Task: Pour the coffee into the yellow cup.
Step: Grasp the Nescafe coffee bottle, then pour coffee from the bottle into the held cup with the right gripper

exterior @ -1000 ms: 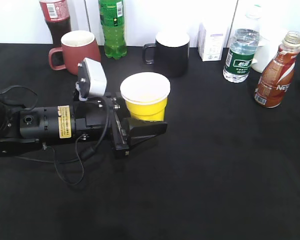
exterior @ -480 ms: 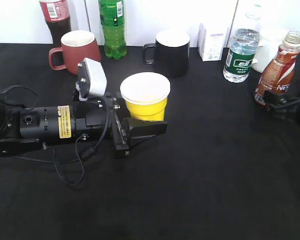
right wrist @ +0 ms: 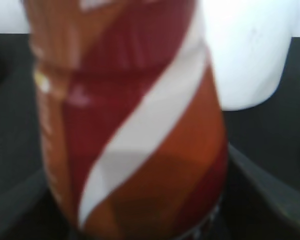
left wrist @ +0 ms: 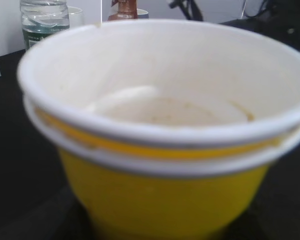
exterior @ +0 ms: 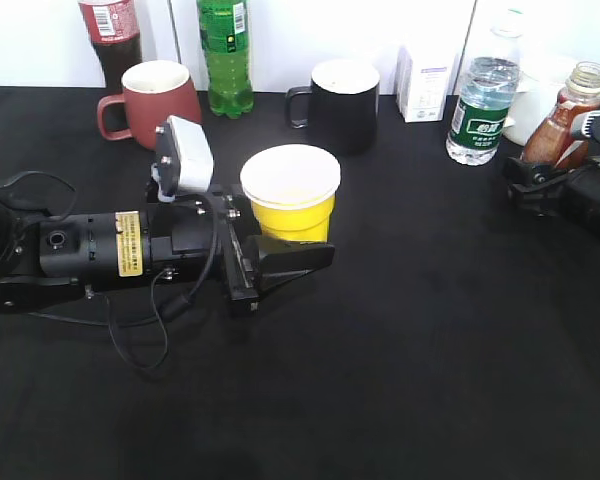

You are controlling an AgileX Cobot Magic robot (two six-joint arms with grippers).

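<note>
Left gripper (exterior: 292, 256) jaws clasp the yellow cup (exterior: 291, 192). Right gripper (exterior: 540, 180) jaws straddle the coffee bottle (exterior: 563, 125), grip unclear; closing and lifting come next.

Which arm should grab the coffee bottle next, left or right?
Right. Its claw already straddles the curvy brown coffee bottle at the table's right edge, while the left claw sits at the yellow paper cup, steadying it.
</note>
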